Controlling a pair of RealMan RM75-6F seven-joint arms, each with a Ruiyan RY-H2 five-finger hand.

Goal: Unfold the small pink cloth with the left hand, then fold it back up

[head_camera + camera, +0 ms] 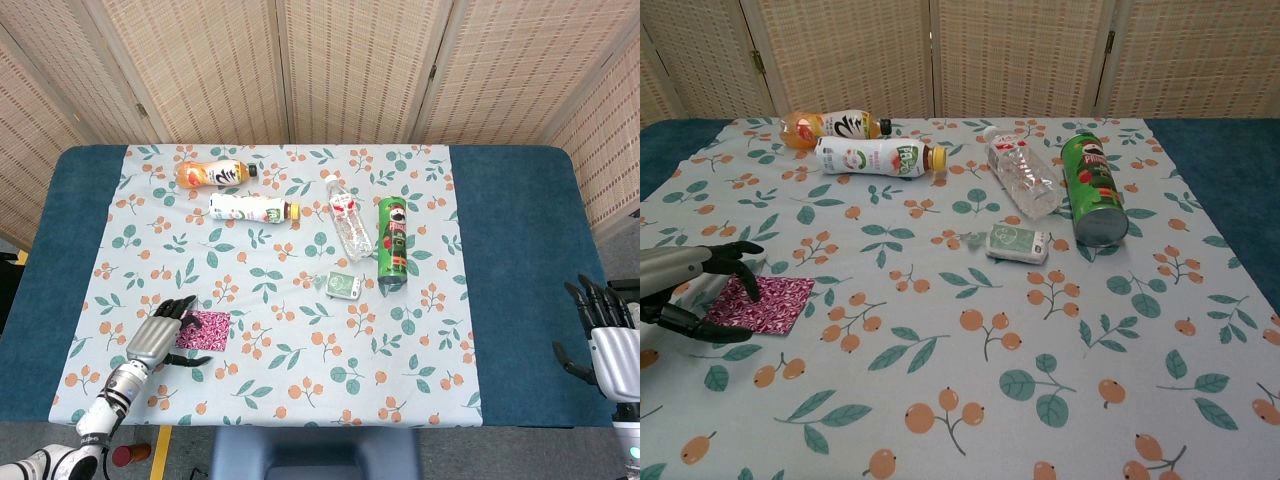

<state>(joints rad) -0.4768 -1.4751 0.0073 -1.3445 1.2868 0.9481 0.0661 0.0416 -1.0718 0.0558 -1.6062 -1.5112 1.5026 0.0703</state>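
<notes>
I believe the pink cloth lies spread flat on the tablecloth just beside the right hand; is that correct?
Not quite: the pink cloth does lie spread flat on the tablecloth, but beside the left hand, as the head view shows. The right hand is at the opposite edge.

Matt pink cloth (pixel 764 303), glossy green can (pixel 1093 188), clear plastic bottle (pixel 1022 177)

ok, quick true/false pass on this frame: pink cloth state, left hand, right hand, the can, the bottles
1. The pink cloth lies spread flat on the table. True.
2. The left hand holds the cloth lifted off the table. False: the cloth lies on the tablecloth, fingers at its left edge.
3. The green can stands upright. False: it lies on its side.
4. The right hand is over the cloth. False: it sits at the table's far right edge.
5. The clear bottle lies beside the can. True.
</notes>
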